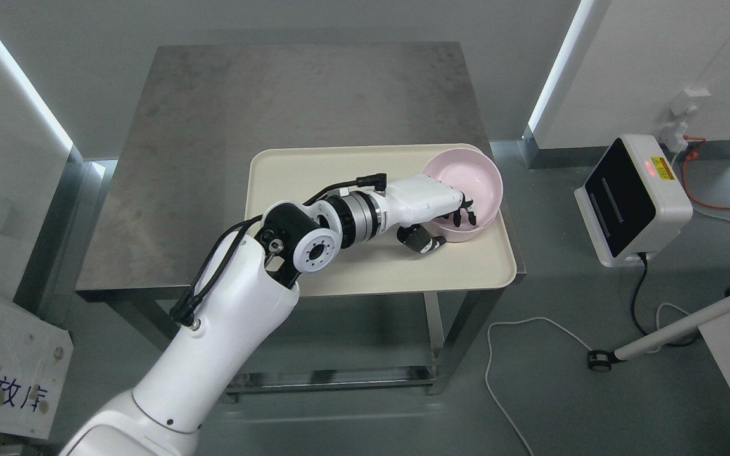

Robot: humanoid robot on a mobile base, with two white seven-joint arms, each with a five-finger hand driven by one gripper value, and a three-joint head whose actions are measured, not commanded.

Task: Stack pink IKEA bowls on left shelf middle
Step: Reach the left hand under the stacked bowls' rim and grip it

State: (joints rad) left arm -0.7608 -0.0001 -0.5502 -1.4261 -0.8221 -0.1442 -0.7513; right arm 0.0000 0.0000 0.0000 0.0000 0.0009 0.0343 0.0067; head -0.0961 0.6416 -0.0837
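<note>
— Nearest the lens: white left arm (225,329), rising from the lower left, elbow joint over the table's front edge, forearm angled up and to the right.

— And at the end of it?

— Left hand (442,212), stretched out over the cream tray (314,190). Fingers (466,215) hooked over the near-left rim of the pink bowl (473,177), dipping inside; thumb underneath, outside the wall. Looks pinched on the rim, so holding the bowl, though lifted or resting cannot be told.

— Bowl's place?

— Far right corner of the tray, upright, mouth up, overhanging the tray's edge slightly. Only one bowl visible. Round, so no long axis to speak of; grip line running along the forearm, left to right.

— Direction from the hand?

— Just beyond and to the right of the palm, touching the fingertips. Right arm nowhere in view, so left nearer by default.

— Further back?

— Bare grey table (244,114) behind the tray, then wall. No shelf in sight; presumably off to the left, meaning a lift and a swing back across the tray.

— Risk?

— Probably a rim pinch tipping the bowl during the carry.
</note>
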